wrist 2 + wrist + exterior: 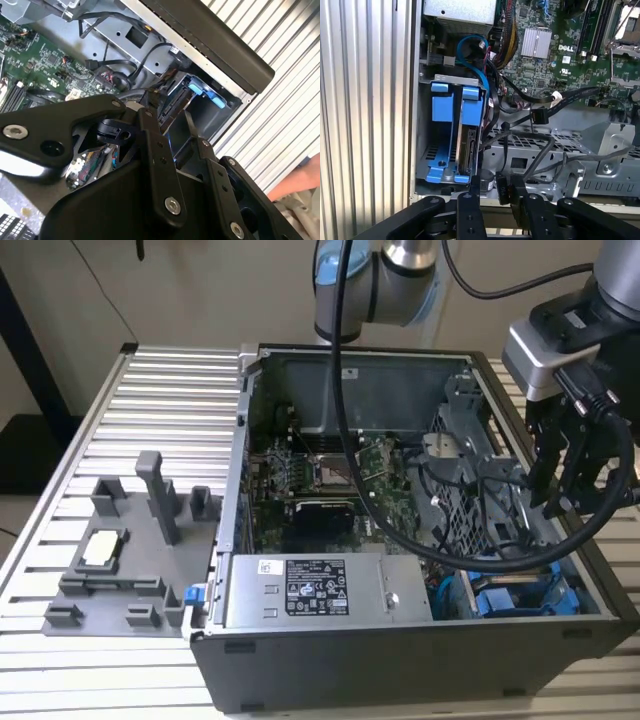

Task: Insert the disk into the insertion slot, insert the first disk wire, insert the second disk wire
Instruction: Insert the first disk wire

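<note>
Disk (468,150) sits upright in its blue carrier, seated in bay at computer case (400,660) corner; gripper (496,189) jaws spread, straddling black wire connector (504,192), apparently not yet clamped on it

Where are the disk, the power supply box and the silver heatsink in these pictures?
disk (468,150): first wrist view, its exposed edge.
power supply box (315,587): exterior view, its label.
silver heatsink (536,42): first wrist view, its finned top.

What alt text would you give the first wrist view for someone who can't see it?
The disk stands on edge in its blue frame inside the open computer case's drive bay. The black gripper hangs close by, beside a black wire plug, with the green circuit board beyond.
</note>
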Available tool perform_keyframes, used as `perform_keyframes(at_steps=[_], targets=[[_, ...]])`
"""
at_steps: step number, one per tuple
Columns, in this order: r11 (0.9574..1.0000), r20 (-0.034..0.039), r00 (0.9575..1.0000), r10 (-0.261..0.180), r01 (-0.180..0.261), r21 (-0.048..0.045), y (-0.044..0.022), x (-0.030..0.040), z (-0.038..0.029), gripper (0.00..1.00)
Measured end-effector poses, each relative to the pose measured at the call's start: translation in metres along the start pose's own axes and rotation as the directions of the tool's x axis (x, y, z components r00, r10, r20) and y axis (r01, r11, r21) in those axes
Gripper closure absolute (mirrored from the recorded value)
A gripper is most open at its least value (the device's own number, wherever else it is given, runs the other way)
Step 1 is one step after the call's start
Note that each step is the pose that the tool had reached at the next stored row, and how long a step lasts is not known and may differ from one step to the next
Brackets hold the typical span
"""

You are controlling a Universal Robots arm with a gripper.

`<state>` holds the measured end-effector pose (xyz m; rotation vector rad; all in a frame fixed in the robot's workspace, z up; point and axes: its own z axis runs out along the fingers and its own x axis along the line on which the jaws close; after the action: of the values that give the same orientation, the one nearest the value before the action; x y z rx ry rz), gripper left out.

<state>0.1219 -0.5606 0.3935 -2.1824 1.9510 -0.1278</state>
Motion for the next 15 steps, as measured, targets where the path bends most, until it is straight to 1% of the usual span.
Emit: perform_keyframes(at_steps=[5, 13, 14, 15], targets=[[1.0000, 0.0064, 1.0000, 0.001, -0.001, 0.0008, 0.0006, -0.0001, 0.0008, 0.63], [1.0000, 0.0068, 1.0000, 0.001, -0.001, 0.0009, 0.0008, -0.0002, 0.0017, 0.63], [1.0000, 0.0066, 1.0000, 0.001, -0.001, 0.0008, 0.0008, -0.0002, 0.0018, 0.65], [1.0000, 0.0065, 1.0000, 0.001, -0.001, 0.0008, 0.0008, -0.0002, 0.0019, 0.71]])
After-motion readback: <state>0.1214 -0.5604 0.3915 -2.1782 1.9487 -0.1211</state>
